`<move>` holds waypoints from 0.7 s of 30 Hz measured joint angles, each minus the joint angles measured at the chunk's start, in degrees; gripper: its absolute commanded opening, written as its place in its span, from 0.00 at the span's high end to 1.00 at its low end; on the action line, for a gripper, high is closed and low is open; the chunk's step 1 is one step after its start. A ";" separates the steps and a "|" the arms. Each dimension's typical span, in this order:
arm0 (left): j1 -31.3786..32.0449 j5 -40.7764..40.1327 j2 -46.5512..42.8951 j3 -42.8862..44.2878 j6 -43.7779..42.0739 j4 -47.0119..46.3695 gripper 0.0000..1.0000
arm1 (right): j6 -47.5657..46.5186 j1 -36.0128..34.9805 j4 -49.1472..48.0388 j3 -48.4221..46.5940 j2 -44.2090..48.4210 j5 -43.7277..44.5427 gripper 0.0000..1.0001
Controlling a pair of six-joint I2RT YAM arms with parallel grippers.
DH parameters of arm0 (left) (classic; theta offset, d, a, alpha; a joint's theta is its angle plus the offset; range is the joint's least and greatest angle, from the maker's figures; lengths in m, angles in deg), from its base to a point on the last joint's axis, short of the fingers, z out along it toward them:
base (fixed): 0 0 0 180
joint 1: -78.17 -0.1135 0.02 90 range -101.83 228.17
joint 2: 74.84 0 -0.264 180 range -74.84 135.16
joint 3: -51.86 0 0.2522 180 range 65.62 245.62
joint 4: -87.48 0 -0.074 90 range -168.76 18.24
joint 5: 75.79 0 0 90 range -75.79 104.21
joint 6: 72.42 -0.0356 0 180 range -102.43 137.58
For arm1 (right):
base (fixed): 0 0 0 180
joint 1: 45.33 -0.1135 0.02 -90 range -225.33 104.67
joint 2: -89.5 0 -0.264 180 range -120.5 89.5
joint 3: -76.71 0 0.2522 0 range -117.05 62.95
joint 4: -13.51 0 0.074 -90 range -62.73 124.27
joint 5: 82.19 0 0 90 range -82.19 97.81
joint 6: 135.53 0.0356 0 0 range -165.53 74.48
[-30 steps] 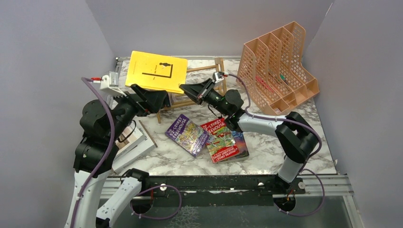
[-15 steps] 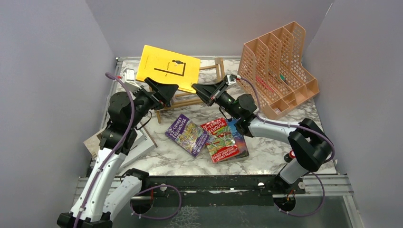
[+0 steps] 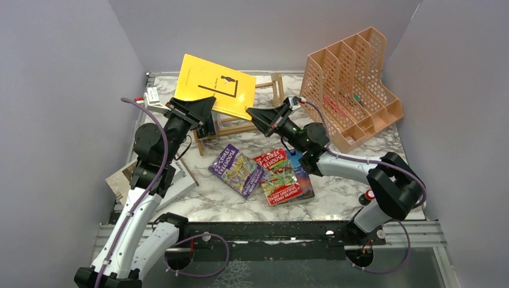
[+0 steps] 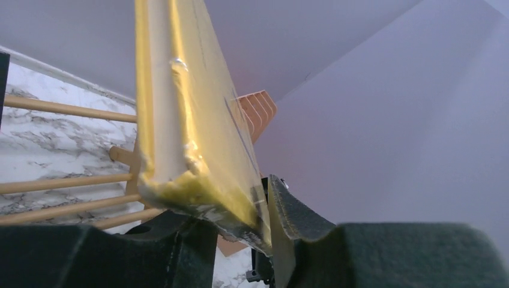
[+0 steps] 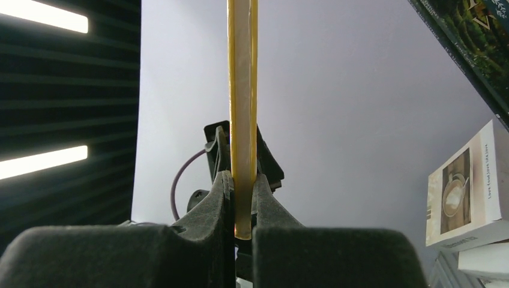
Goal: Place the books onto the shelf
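From above, we saw the yellow book (image 3: 219,84) tilted in the air above the shelf (image 3: 277,89). The left gripper (image 3: 206,108) was at its near left corner and the right gripper (image 3: 257,114) at its near right corner. A purple book (image 3: 236,170) and a red book (image 3: 280,177) lay flat on the table (image 3: 342,174) near the shelf.

In the left wrist view, the fingers flanked the book's corner, one pad (image 4: 294,219) against the cover. We could not tell whether they pinched it.

In the right wrist view, the jaws were clamped on the book's thin edge.
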 measured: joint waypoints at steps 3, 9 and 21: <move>0.00 -0.28 0.63 0.00 -0.35 -0.31 0.92 | -0.04 0.00 -0.68 0.83 0.33 -0.11 0.99; 0.39 0.98 2.89 0.72 -0.26 0.00 1.00 | -2.08 0.26 0.07 3.50 1.01 0.04 0.39; 0.20 -4.68 16.46 21.70 -21.00 25.57 1.00 | -15.67 0.28 22.93 8.87 15.67 2.84 0.28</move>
